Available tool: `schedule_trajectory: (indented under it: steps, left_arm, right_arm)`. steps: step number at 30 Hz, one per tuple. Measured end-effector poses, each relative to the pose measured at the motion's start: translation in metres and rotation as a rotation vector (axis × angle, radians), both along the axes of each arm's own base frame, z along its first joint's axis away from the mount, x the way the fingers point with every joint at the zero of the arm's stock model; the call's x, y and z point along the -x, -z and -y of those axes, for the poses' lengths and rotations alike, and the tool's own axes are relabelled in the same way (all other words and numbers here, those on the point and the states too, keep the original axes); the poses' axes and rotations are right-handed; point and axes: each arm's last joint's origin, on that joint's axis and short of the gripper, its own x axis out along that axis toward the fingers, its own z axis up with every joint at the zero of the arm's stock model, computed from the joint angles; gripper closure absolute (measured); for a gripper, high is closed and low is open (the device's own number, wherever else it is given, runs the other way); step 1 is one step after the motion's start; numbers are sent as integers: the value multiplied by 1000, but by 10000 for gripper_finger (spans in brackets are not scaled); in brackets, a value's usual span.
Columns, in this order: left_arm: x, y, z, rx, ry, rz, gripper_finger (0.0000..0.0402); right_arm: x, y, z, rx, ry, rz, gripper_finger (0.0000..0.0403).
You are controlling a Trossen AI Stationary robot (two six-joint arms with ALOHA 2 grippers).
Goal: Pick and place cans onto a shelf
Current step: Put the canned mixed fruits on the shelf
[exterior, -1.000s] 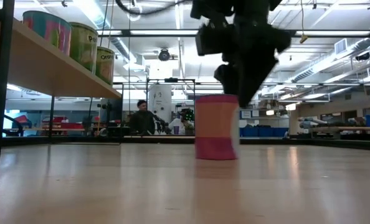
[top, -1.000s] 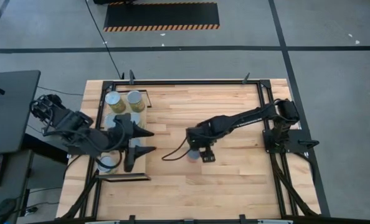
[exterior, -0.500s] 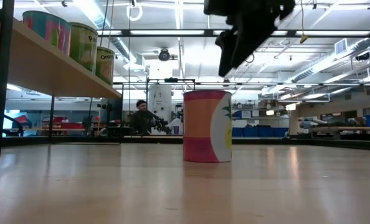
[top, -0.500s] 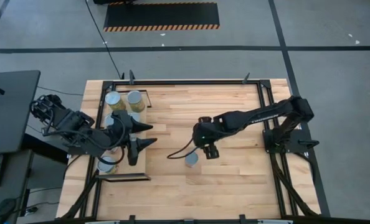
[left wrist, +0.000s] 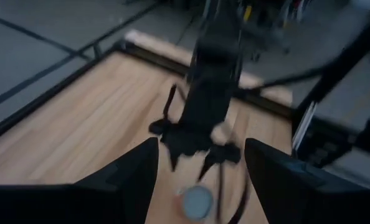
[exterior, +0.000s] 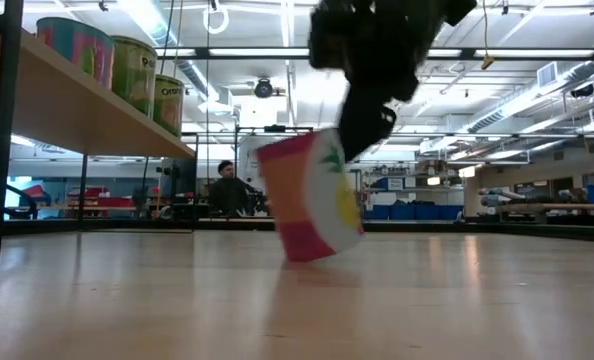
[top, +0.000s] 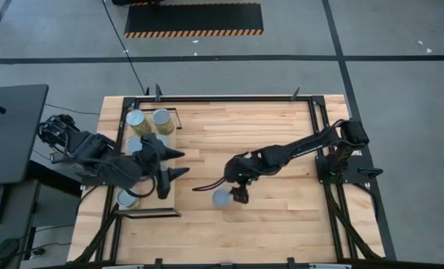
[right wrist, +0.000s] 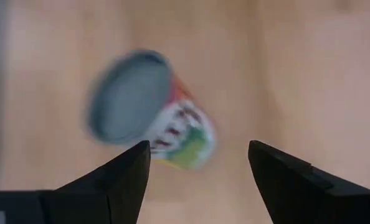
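An orange-red can (exterior: pixel 312 195) with a pineapple picture stands tilted near the table's middle, its silver top (right wrist: pixel 132 96) leaning toward the table's left and its lower edge (exterior: pixel 315 256) on the wood. My right gripper (top: pixel 239 194) is open just right of it and above it, fingers pointing down. My left gripper (top: pixel 176 164) is open and empty over the pale shelf (top: pixel 171 196) at the table's left. Several olive-green and yellowish cans (top: pixel 161 116) stand on the shelf. My right gripper stands close to the can's upper right rim (exterior: pixel 349 150) in the low view, but I cannot tell whether a finger touches it. In the right wrist view the can lies ahead of the open fingers, not between them.
The shelf's black frame (top: pixel 121 161) runs along the table's left side; in the low view the shelf (exterior: pixel 77 110) sits raised, with cans (exterior: pixel 134 70) on it. A black cable (top: pixel 203 187) trails from the right gripper. Bare wood lies near and right of the can. A person sits far behind.
My right gripper rose off the orange-red can and went toward the far edge, leaving it upright. It then came down again toward the near edge beside the can. The can has tipped, its top toward the table's left, and shifted slightly left.
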Motion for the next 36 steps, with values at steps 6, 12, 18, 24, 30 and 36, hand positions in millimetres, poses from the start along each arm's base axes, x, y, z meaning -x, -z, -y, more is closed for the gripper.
schedule_trajectory:
  steps: [6, 12, 18, 24, 30, 36]
  left_arm:
    - [-5, 12, 7, -22, 68, -105, 157]
    - [-5, 14, 10, 21, 118, -126, 157]
    - [-20, 29, 29, 46, 120, -172, 140]
    - [-58, 62, 37, 128, 15, -260, 80]
    - [-107, 105, 41, 164, 46, -383, 47]
    - [-143, 148, 42, 73, 117, -497, 46]
  right_arm:
    - [-11, -17, -5, -187, 112, 85, 125]
    - [11, -56, 1, -89, 190, 47, 125]
    - [69, -109, 1, 22, 252, 51, 125]
    - [132, -150, -1, 91, 379, 135, 125]
    - [165, -160, -7, 89, 418, 244, 125]
    - [174, -144, -15, 97, 424, 230, 125]
